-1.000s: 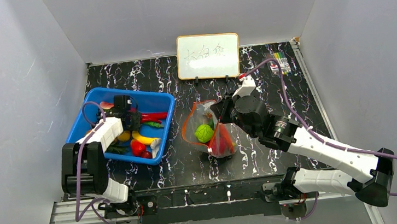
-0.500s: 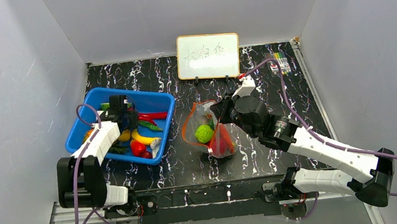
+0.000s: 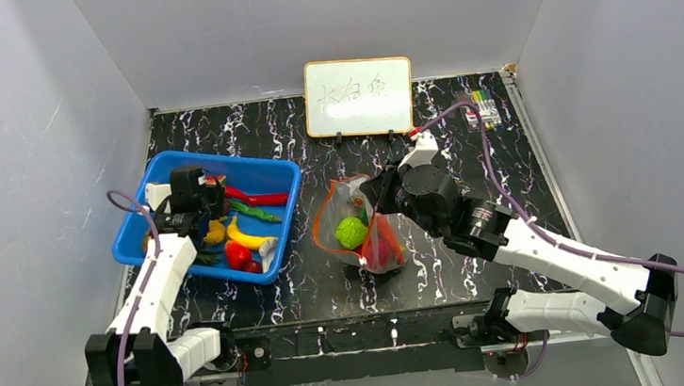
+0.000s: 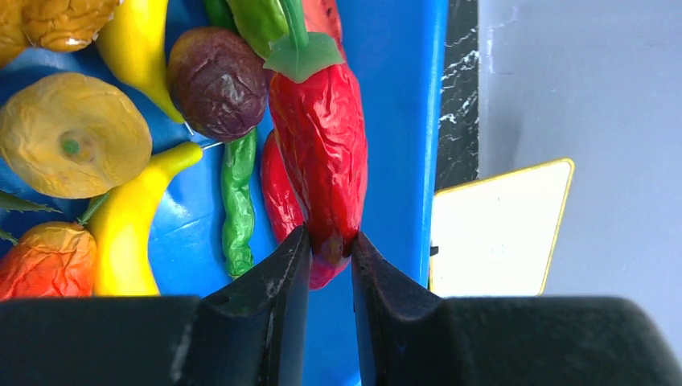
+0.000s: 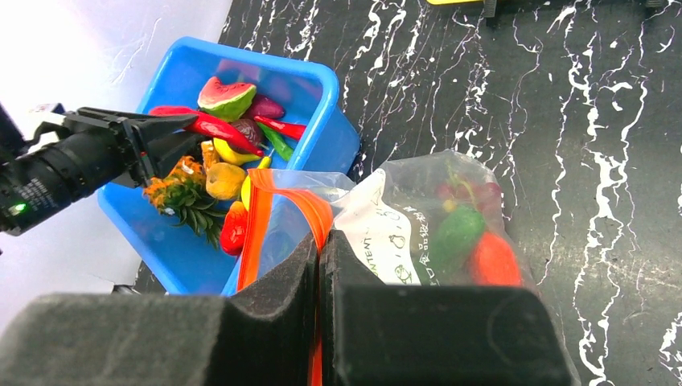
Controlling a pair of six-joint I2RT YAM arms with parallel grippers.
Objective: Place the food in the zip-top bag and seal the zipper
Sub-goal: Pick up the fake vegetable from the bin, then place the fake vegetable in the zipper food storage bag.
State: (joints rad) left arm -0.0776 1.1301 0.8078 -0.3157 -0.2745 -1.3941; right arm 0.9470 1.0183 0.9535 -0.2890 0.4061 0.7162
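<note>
**Left pincer on chilli, bag held open, lift under way**

Left pincer (image 4: 329, 238) is clamped on the tip of a red chilli (image 4: 318, 145); both fingers touch it, and the hold is right at the end, not mid-body. The chilli is held up over the blue basket (image 4: 402, 121), above a second red one, with a green pod (image 4: 237, 201) and a banana (image 4: 129, 233) just beside it.

Right pincer (image 5: 322, 241) is closed on the zipper (image 5: 261, 225), holding up the mouth of the zip-top bag (image 5: 418, 217). The bag sits on the tabletop (image 3: 466, 143) just right of the basket, with a green round fruit (image 3: 351, 232) and red pieces already inside.

Doing it well, my read:
- A tip grip will let the chilli swing or slip, so lift slowly and straight up.
- Clear the basket wall before traversing right.
- Enter the mouth with the chilli's free end first and release low.
- Keep the right arm fixed so the opening doesn't collapse.

Versus a second ago: the left wrist has risen above the basket and turned a little. Right arm and bag haven't moved.
</note>
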